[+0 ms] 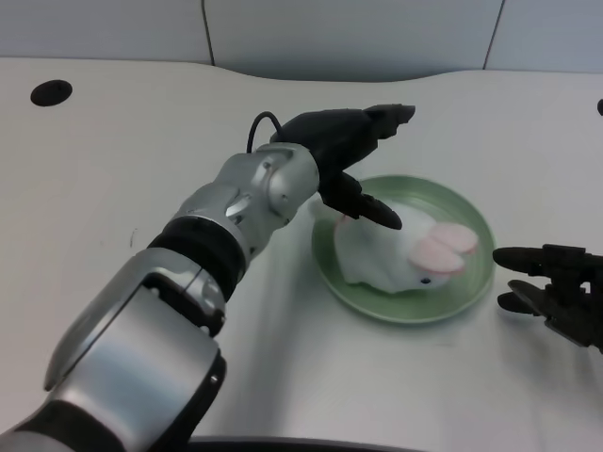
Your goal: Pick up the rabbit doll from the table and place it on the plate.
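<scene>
We find the rabbit doll (400, 252) already lying inside the green plate (471, 282), resting on its side. Its long axis runs from about ten o'clock, where the white rump sits near the plate's left rim, to about four o'clock, where the head with its pink ears and small dark eye points toward the right rim. The doll seems to rest mostly within the plate, with only the tail hanging over the edge.

Our left hand (347, 155) is by far the nearer one; from it the doll lies at roughly five o'clock, just below and to the right. The hand reaches over the plate's upper-left rim. Its upper fingers (382, 121) stretch out toward two o'clock, away from the doll, while a lower finger (372, 209) lies across the rump end. We cannot tell for certain whether that finger touches the doll or only hovers just over it. The fingers are spread apart and nothing sits between them, so we judge the hand released, grasping nothing.

From this lie of things we judge the placing done, and the next move would be moving the hand clear toward half past eight without dragging the doll.
</scene>
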Available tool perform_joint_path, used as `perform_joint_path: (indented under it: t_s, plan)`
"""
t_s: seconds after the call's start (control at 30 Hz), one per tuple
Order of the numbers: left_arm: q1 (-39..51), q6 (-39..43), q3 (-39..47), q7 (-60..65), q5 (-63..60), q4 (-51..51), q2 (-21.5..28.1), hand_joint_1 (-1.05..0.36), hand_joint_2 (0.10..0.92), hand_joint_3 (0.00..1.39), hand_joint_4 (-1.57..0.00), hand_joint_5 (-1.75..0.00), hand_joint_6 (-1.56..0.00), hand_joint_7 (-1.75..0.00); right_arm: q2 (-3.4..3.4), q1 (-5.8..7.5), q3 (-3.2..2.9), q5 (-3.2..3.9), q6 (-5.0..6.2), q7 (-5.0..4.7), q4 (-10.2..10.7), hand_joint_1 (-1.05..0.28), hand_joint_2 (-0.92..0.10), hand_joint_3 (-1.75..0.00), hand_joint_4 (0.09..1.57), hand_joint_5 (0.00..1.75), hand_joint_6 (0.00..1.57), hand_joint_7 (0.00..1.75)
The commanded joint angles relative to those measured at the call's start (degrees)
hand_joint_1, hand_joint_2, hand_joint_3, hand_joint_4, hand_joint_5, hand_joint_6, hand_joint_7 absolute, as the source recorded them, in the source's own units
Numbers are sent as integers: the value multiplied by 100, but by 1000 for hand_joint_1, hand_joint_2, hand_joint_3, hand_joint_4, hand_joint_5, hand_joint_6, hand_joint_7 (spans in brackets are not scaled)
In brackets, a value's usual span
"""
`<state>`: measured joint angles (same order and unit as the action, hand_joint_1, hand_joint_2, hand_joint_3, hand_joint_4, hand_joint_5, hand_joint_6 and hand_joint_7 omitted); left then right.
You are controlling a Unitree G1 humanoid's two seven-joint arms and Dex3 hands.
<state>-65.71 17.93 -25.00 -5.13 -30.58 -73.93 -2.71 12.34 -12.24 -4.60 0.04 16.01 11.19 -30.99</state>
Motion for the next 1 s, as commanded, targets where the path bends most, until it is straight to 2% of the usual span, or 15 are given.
perform_joint_path:
  t_s: [0.03, 0.17, 0.27, 0.37, 0.4, 0.47, 0.57, 0.6, 0.63, 0.7, 0.77, 0.8, 0.87, 0.9, 1.0]
  plan:
    - [428, 399, 676, -681, 748, 319, 706, -756, 919, 30, -205, -134, -241, -85, 87, 7, -106, 70, 105, -20, -120, -421, -921, -171, 1013, 210, 912, 2]
    - [873, 640, 1044, -1225, 1244, 704, 1059, -724, 921, 40, -227, -169, -253, -76, 89, -32, -126, 83, 100, -9, -166, -416, -921, -168, 1003, 207, 918, 4]
    - [1433, 790, 1414, -1572, 1731, 1225, 1364, -672, 921, 95, -256, -218, -264, -67, 100, -53, -124, 27, 181, -52, -214, -412, -921, -167, 1004, 209, 920, 5]
    - [1578, 717, 1459, -1677, 1826, 1470, 1413, -661, 921, 107, -259, -237, -269, -63, 102, -63, -125, 19, 210, -58, -240, -409, -921, -168, 1005, 210, 920, 4]
    - [1960, 654, 1697, -1758, 2126, 1835, 1530, -660, 921, 107, -257, -241, -269, -62, 106, -88, -128, 26, 223, -49, -279, -409, -921, -168, 1005, 210, 920, 4]
    - [2633, 533, 2059, -1834, 2549, 2487, 1729, -560, 921, 191, -338, -359, -331, -65, 106, -128, -139, 49, 216, -30, -330, -402, -921, -176, 1010, 214, 925, 6]
    - [3097, 225, 2227, -1895, 2768, 3107, 1830, -530, 921, 232, -356, -483, -374, -51, 109, -150, -135, 34, 195, -43, -342, -404, -921, -183, 1003, 212, 925, 5]
    - [3291, 76, 2338, -1929, 2936, 3295, 1834, -528, 921, 236, -355, -498, -378, -48, 104, -153, -142, 56, 168, -26, -339, -405, -921, -184, 1002, 212, 925, 5]
    - [3429, -45, 2416, -1952, 3054, 3440, 1833, -508, 921, 258, -410, -650, -431, -49, 100, -156, -148, 74, 150, -11, -338, -407, -921, -185, 998, 211, 928, 6]
    - [3701, -401, 2599, -2050, 3343, 3720, 1844, -498, 921, 269, -433, -741, -460, -46, 100, -159, -151, 88, 136, 5, -340, -409, -921, -185, 995, 210, 929, 6]
    - [3894, -754, 2730, -2148, 3568, 3957, 1862, -500, 921, 278, -427, -915, -542, -57, 105, -161, -150, 82, 144, 9, -345, -415, -921, -179, 991, 209, 929, 6]
    - [4079, -1195, 2865, -2050, 3745, 4224, 1824, -500, 921, 280, -424, -942, -553, -57, 111, -164, -145, 68, 190, 8, -364, -416, -921, -178, 991, 209, 930, 5]
    - [4397, -1846, 3053, -1910, 3990, 4681, 1763, -501, 921, 326, -445, -1203, -667, -87, 116, -158, -145, 63, 190, 5, -342, -416, -921, -179, 988, 208, 924, 2]
    - [4531, -2082, 3118, -1881, 4091, 4858, 1744, -490, 921, 387, -418, -1422, -726, -116, 114, -155, -146, 66, 170, 2, -325, -424, -921, -180, 988, 207, 925, 2]
    - [4685, -2422, 3165, -1850, 4179, 5163, 1732, -481, 921, 426, -381, -1613, -766, -147, 110, -152, -149, 71, 140, -2, -306, -431, -921, -182, 987, 206, 924, 2]
